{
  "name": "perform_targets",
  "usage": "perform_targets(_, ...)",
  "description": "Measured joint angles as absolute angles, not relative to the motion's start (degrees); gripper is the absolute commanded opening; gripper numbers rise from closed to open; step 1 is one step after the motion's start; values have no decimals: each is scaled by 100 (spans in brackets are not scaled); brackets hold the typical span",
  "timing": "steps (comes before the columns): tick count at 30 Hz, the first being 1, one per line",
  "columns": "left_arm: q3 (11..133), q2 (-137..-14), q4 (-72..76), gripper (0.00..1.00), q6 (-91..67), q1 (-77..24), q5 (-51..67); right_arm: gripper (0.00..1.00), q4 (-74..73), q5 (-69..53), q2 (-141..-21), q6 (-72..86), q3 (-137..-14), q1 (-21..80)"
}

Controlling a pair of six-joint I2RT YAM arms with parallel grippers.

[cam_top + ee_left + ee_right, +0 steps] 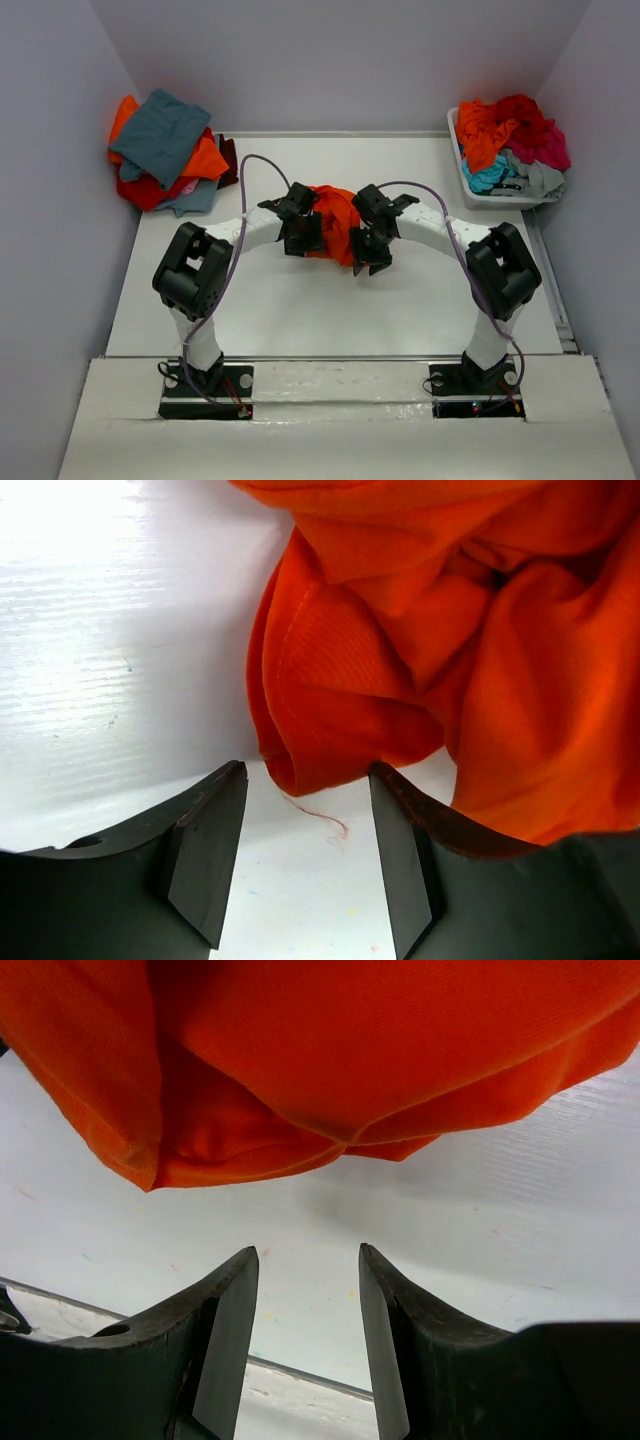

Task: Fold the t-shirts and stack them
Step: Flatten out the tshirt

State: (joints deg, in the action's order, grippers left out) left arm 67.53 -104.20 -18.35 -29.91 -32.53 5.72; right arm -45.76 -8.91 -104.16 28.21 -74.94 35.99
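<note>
Left gripper (308, 770), right gripper (308, 1250) jaws apart, flanking bunched orange t-shirt (335, 222).

No text, label, brand or number can be read in any view — the orange shirt (400, 660) is plain cloth. The white bin (490, 200) and the bench (330, 310) carry no legible marks either.

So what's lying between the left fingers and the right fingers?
The crumpled orange t-shirt fills the gap between the left fingers and right fingers; the top view shows it.
</note>
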Motion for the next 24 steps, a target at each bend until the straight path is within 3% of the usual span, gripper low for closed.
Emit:
perform_targets(9, 6753, -10591, -1658, 56, -2989, -3151, 554, 50, -4580, -829, -10416, 2814, -7494, 3599)
perform_targets(14, 6753, -10604, -1610, 46, -2985, -3138, 556, 49, -4580, -701, -10416, 2816, -7494, 3601)
perform_targets(24, 6753, -10608, -1627, 36, -2947, -3138, 552, 48, -4488, -209, -10418, 2917, -7485, 3599)
